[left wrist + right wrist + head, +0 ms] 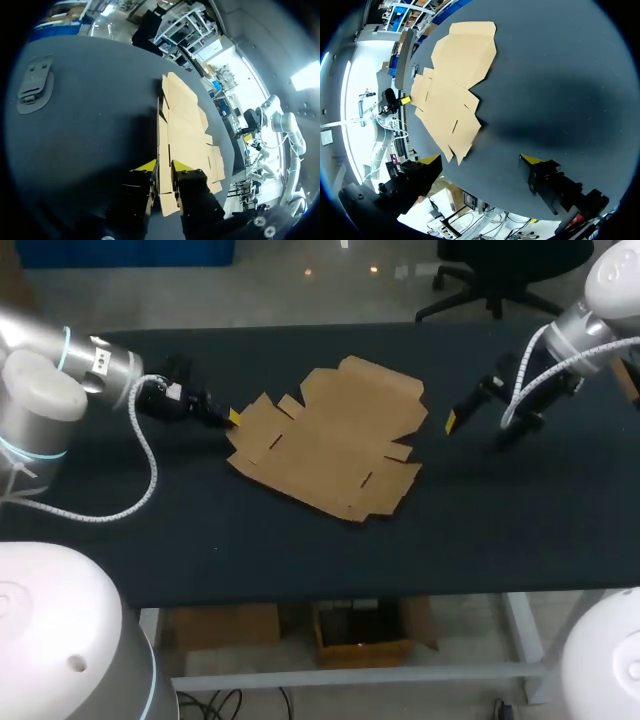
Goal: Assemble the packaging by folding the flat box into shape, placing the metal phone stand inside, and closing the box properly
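While the left arm [75, 370] reaches in low over the dark tabletop [500, 530], the left tool [164, 167] sits at the left edge of the flat box [335, 435]. Its two fingers stand close together, and in the left wrist view a narrow flap of the cardboard runs between them, a yellow tip on each side, but the tool is opening and no longer clamped on that flap. Off to one side of this tool, well apart from the cardboard, the metal phone stand [35, 85] lies flat on the tabletop as a dark grey shape.

The flat box is spread unfolded near the middle of the tabletop, brown, with its flaps and slits showing. Its far panel points away from the robot.

Further right, the right arm [580, 335] enters from the far right corner. The right tool [482, 160] is near the box's right edge without touching it, its fingers spread wide apart with only bare tabletop between them.
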